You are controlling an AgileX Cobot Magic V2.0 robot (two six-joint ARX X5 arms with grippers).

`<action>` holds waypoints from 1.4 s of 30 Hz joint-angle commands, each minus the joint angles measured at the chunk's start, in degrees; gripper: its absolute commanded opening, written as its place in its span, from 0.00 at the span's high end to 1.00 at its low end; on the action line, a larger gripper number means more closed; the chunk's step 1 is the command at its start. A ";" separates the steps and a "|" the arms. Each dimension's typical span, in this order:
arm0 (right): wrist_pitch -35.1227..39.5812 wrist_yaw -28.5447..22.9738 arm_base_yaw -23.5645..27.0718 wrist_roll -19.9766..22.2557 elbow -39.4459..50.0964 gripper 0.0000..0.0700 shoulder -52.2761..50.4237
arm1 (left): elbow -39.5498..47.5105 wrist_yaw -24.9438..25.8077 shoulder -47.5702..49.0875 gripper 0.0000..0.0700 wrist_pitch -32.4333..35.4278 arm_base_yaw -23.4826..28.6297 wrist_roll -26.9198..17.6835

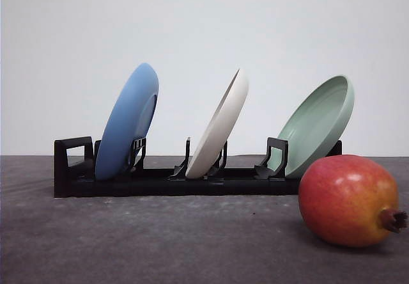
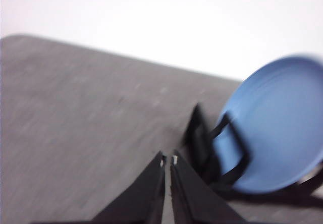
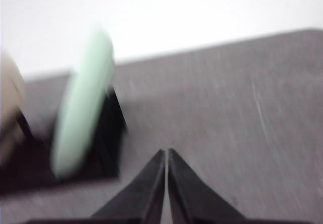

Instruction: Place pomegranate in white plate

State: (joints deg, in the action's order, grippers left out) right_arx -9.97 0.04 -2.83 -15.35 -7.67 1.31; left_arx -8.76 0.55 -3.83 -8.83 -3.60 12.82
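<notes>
The pomegranate (image 1: pixel 348 199), red with orange-yellow patches and a dark calyx pointing right, rests on the grey table at the front right. The white plate (image 1: pixel 220 125) stands on edge, leaning right, in the middle slot of a black rack (image 1: pixel 160 180). In the left wrist view my left gripper (image 2: pixel 168 159) is shut with nothing in it, above bare table beside the blue plate (image 2: pixel 277 128). My right gripper (image 3: pixel 166 152) is also shut and empty, over the table near the pale green plate (image 3: pixel 83 108). A blurred edge of the white plate (image 3: pixel 9 98) shows beyond the green one.
The rack holds a blue plate (image 1: pixel 128 121) at the left and a pale green plate (image 1: pixel 317 124) at the right, both leaning. The green plate stands just behind the pomegranate. Grey table (image 1: pixel 160 239) stretches in front of the rack, with a plain white wall behind.
</notes>
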 commanded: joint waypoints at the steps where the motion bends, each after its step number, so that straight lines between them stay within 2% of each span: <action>1: -0.60 0.51 -0.04 -4.89 -4.07 1.00 0.84 | -4.29 1.58 -2.02 1.00 -0.84 -0.44 1.44; 5: -6.12 4.09 -0.04 -5.16 -13.70 1.00 5.56 | -13.77 7.51 -9.13 1.00 -6.52 -1.29 1.32; 9: -12.30 11.03 -0.04 -2.98 -24.09 1.00 12.35 | -23.86 16.30 -17.18 1.00 -12.37 -1.65 0.84; 15: -20.29 24.23 -0.04 4.21 -38.34 1.00 22.93 | -36.02 32.93 -27.33 1.00 -17.19 -1.81 -3.43; 19: -26.42 33.49 -0.04 13.82 -45.85 1.00 28.52 | -41.39 41.66 -32.38 1.00 -18.37 -2.38 -6.15; 21: -28.54 36.25 -0.04 16.55 -48.10 1.00 30.27 | -43.08 46.33 -34.18 1.00 -18.48 -2.68 -7.66; 23: -29.19 36.58 -0.04 17.35 -49.35 1.00 31.32 | -44.26 50.04 -35.61 1.00 -18.48 -2.93 -8.76; 27: -29.08 36.56 -0.04 17.35 -49.43 1.00 31.60 | -44.78 51.35 -36.62 1.00 -18.26 -2.93 -11.03; 35: -29.68 36.56 -0.04 17.09 -49.43 0.99 31.53 | -44.78 51.35 -36.62 0.98 -18.42 -2.93 -11.11; 37: -30.09 36.56 -0.04 17.07 -49.43 0.97 31.55 | -44.78 51.35 -36.79 0.86 -18.57 -2.93 -11.11; 38: -30.29 36.56 -0.04 17.07 -49.43 0.92 31.58 | -44.78 51.33 -36.89 0.77 -18.66 -2.93 -11.11; 40: -30.39 36.56 -0.04 17.07 -49.43 0.73 31.58 | -44.78 51.33 -37.10 0.53 -18.77 -2.93 -11.11; 42: -30.39 36.56 -0.04 17.04 -49.43 0.49 31.58 | -44.78 51.33 -37.44 0.31 -18.77 -2.93 -11.11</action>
State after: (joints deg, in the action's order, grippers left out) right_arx -40.58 36.42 -2.87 1.32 -56.14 32.67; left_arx -52.34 51.33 -40.82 -27.92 -6.42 2.50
